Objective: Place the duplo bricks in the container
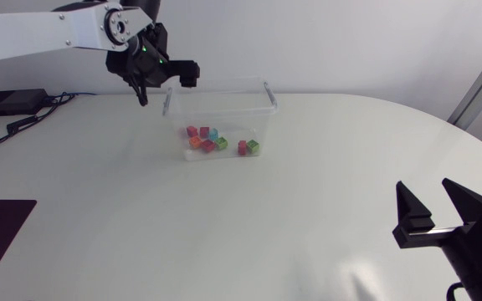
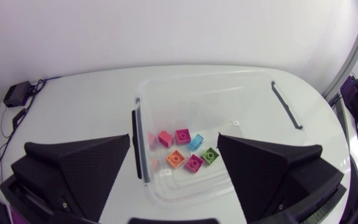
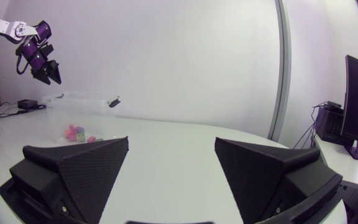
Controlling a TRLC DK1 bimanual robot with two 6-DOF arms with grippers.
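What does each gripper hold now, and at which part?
Nothing. Both the left gripper and the right gripper are open and empty; the duplo bricks lie in the container.

Clear container (image 1: 220, 107), pink, orange, green, blue bricks (image 2: 194, 162), white table (image 1: 224, 226)

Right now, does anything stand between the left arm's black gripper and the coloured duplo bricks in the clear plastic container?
Nothing visible: the open left gripper hangs above the lidless clear plastic container, coloured duplo bricks showing between its fingers.

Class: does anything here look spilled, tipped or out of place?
Nothing stands out: the clear container stands upright on the table, and all the duplo bricks in view lie inside it.
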